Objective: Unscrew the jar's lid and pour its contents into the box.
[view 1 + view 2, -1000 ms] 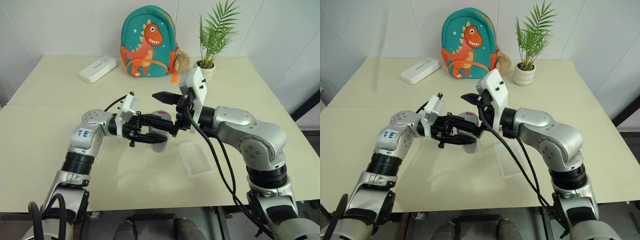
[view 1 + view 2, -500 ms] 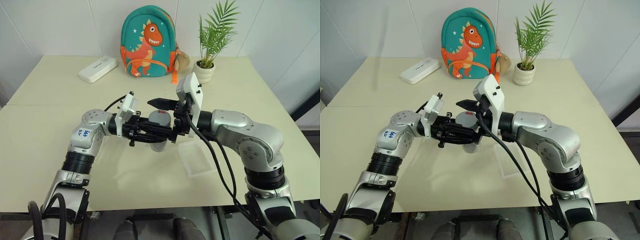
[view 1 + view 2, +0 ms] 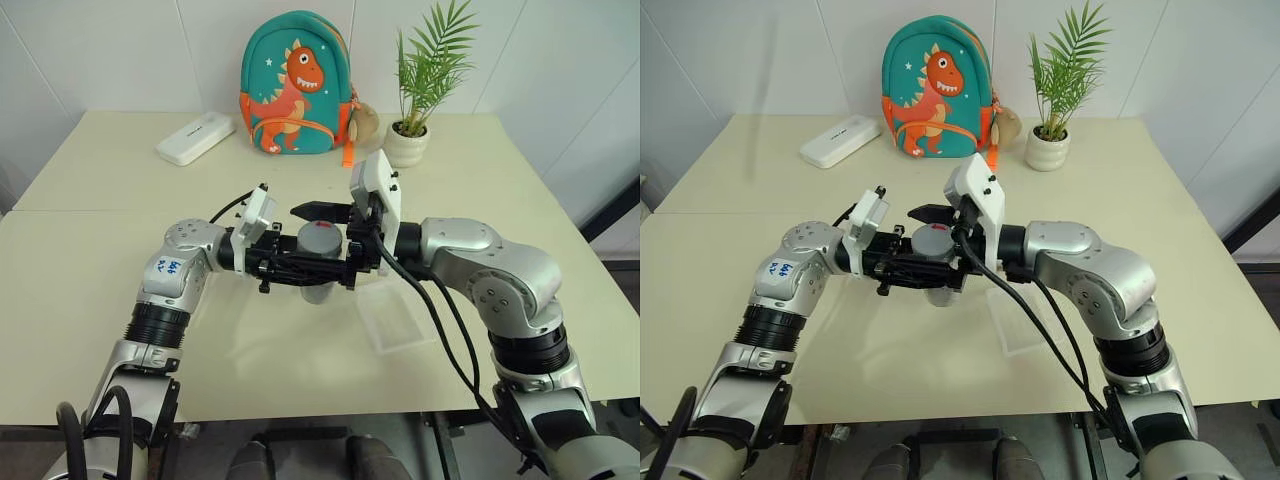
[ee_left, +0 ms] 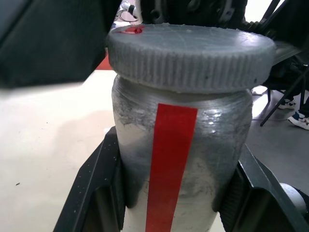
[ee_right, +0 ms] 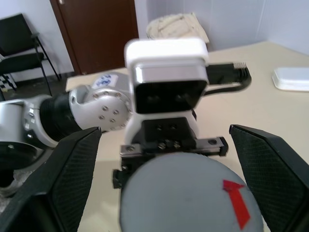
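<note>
Two arms meet above the table (image 3: 90,300) in the left eye view: the left gripper (image 3: 318,273) is clamped on the jar (image 3: 318,285), holding it upright in the air, and the right gripper (image 3: 318,240) reaches in from the opposite side with its fingers spread wide, one on each side of the lid (image 3: 321,236). The clear box (image 3: 392,318) lies on the table just right of the jar, under the right forearm. A dinosaur backpack (image 3: 296,85), a white case (image 3: 196,137) and a potted plant (image 3: 425,85) stand at the far edge. From the left wrist, black fingers (image 4: 94,188) press both sides of the jar's body, its red stripe facing the camera and the ribbed lid still seated on top. From the right wrist, the lid with its red mark sits between the parted fingers (image 5: 72,169), not touched by either.
</note>
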You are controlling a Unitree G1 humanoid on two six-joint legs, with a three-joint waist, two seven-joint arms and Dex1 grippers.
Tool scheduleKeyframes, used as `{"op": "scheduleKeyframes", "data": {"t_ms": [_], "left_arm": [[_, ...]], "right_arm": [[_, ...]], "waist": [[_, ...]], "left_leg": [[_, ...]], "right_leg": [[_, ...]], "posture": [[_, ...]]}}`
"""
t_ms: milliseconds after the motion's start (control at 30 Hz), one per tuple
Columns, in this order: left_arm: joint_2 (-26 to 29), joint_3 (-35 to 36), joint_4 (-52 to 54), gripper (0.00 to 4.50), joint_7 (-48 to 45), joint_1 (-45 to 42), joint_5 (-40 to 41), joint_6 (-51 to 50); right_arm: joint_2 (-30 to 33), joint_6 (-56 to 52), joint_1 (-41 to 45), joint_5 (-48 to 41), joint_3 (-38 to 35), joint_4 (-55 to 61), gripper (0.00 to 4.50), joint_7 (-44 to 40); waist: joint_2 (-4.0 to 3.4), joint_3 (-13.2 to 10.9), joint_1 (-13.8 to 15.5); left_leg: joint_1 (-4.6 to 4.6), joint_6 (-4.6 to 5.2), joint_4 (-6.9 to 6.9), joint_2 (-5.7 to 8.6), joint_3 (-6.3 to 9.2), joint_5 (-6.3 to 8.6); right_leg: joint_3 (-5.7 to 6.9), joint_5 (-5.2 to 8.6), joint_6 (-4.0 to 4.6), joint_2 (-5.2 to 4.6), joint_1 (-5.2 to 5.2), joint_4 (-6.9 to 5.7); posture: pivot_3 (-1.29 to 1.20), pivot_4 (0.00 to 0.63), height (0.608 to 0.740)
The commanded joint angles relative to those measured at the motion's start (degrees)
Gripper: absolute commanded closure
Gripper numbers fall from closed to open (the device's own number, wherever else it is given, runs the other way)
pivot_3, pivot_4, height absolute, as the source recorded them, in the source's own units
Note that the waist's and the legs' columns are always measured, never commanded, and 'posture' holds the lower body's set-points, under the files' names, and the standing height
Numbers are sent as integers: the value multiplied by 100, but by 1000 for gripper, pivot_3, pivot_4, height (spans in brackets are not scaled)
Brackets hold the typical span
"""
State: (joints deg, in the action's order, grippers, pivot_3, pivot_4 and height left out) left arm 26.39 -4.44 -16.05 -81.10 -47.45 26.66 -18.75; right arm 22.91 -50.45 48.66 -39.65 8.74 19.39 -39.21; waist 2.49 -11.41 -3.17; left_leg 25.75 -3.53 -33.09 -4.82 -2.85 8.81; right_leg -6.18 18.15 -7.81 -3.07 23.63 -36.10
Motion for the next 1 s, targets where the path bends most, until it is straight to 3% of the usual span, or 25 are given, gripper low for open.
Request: {"op": "scheduleKeyframes", "data": {"t_ms": [33, 1000], "left_arm": [[-12, 41, 255, 2573, -15, -85, 81, 7], [-4, 54, 369, 2573, 41, 35, 86, -52]], "right_arm": [[-5, 185, 113, 98, -68, 51, 26, -50], [895, -613, -494, -566, -935, 1099, 26, 327]], "waist": [[0, 0, 2], [0, 0, 1]], "left_leg": [[0, 0, 0, 0, 0, 0], [1, 0, -1, 0, 2, 0]], "right_leg": [[0, 0, 0, 0, 0, 0], [-1, 0, 0, 0, 0, 1]], "posture": [[0, 150, 740], [0, 150, 740]]}}
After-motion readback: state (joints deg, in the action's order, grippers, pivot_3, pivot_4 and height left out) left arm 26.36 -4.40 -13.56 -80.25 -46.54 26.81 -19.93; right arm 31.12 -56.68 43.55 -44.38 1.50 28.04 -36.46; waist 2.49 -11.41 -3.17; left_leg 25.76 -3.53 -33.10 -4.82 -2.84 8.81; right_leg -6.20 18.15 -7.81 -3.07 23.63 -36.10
